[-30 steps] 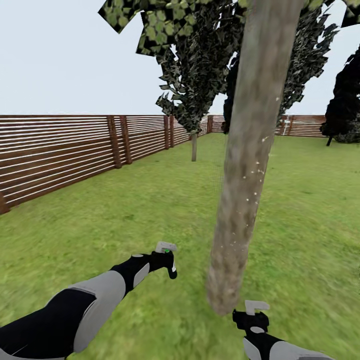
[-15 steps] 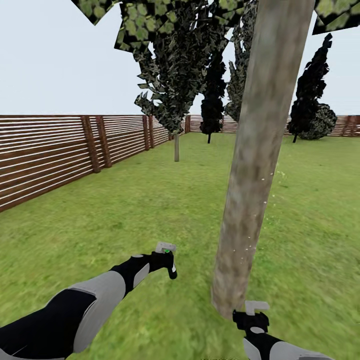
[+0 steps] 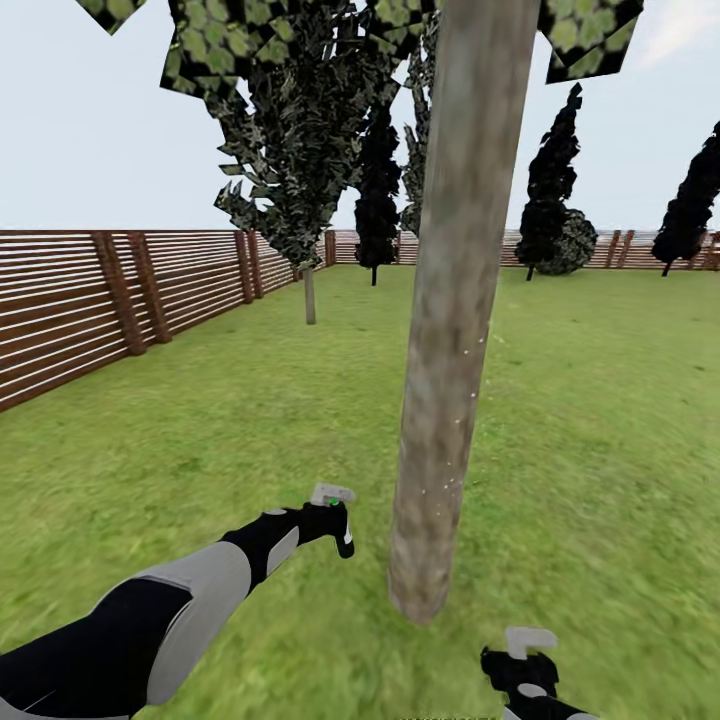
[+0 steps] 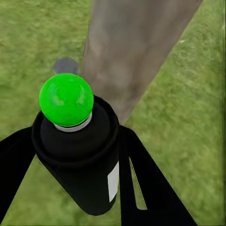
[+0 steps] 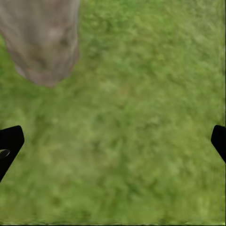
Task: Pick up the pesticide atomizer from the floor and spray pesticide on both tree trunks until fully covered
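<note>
My left gripper (image 3: pixel 330 516) is shut on the pesticide atomizer (image 3: pixel 340 524), held above the lawn just left of the near tree trunk (image 3: pixel 445 330). In the left wrist view the atomizer (image 4: pixel 77 155) is a dark body with a white label and a green dot on top, clamped between the black fingers (image 4: pixel 141 179), with the trunk (image 4: pixel 132 47) close ahead. The grey-brown trunk carries a few tiny white specks. A second tree (image 3: pixel 309 290) stands further back on the left. My right gripper (image 3: pixel 528 662) is low beside the trunk base (image 5: pixel 42 42), open and empty, its fingertips (image 5: pixel 9 143) wide apart.
A brown slatted fence (image 3: pixel 70 310) runs along the left and the far side of the lawn. Narrow dark columnar trees (image 3: pixel 548 200) stand near the back fence. Open grass (image 3: pixel 600 430) lies to the right of the trunk.
The whole head view has swung, so the trunk and fence sit further left in the picture. My right gripper has dropped lower in view. The left arm holds its pose with the atomizer.
</note>
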